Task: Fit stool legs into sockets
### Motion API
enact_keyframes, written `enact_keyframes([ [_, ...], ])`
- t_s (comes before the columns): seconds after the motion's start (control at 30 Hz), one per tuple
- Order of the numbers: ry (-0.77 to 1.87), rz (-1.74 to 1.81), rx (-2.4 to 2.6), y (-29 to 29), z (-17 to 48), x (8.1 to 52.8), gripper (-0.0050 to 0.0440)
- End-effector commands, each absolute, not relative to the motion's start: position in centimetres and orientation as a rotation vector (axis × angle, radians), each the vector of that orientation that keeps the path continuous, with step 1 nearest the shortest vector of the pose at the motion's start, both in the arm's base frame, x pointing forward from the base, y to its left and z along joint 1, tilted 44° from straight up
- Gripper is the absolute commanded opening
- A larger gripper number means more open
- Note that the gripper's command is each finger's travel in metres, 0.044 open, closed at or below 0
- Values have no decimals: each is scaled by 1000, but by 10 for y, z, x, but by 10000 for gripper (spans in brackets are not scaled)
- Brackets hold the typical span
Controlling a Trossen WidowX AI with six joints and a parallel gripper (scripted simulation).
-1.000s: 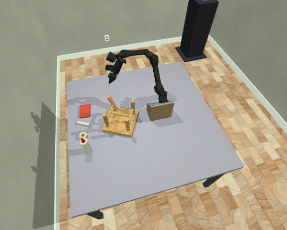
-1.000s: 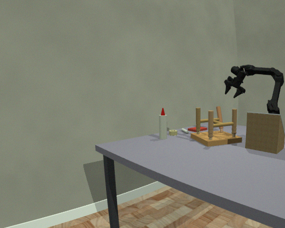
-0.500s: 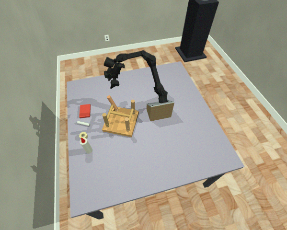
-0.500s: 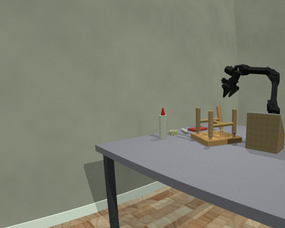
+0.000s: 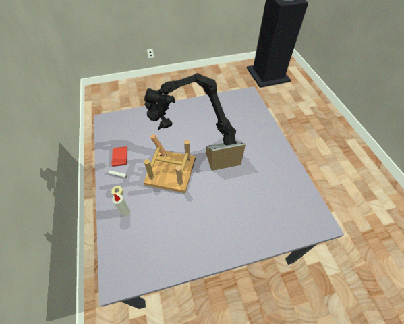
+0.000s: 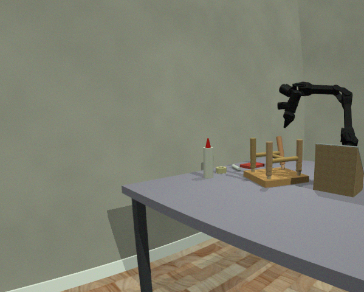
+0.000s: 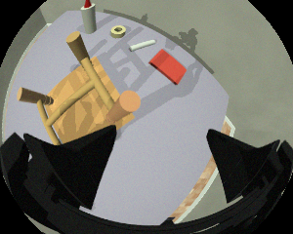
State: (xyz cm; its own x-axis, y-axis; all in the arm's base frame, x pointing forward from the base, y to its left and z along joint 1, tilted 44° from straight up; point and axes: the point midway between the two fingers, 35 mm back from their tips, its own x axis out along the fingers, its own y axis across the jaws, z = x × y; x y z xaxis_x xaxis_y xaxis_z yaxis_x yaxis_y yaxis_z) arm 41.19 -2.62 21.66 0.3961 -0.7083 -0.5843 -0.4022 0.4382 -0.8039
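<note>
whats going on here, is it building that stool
A single robot arm is working on an upside-down stool on the grey table. Three legs stand upright in the seat, but the fourth leg leans at a tilt, not seated straight. The gripper hangs open and holding nothing just above that tilted leg, seemingly about to grasp and straighten it.

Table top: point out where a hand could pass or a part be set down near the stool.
Free: the broad grey stretch of the table in front of the stool and the wooden arm base. Crowded: the stool's other side, where the red block, white stick, tape roll and glue bottle cluster. The open gripper hangs over the tilted leg.
</note>
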Motion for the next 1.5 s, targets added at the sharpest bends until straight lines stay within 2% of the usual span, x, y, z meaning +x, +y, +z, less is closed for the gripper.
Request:
enact_keyframes([
  [0.0,1267,-201,-1328,-18,204,415,440],
  [0.47,1374,-16,-1772,6,182,422,440],
  [1.47,1413,11,-1750,-13,163,423,440],
])
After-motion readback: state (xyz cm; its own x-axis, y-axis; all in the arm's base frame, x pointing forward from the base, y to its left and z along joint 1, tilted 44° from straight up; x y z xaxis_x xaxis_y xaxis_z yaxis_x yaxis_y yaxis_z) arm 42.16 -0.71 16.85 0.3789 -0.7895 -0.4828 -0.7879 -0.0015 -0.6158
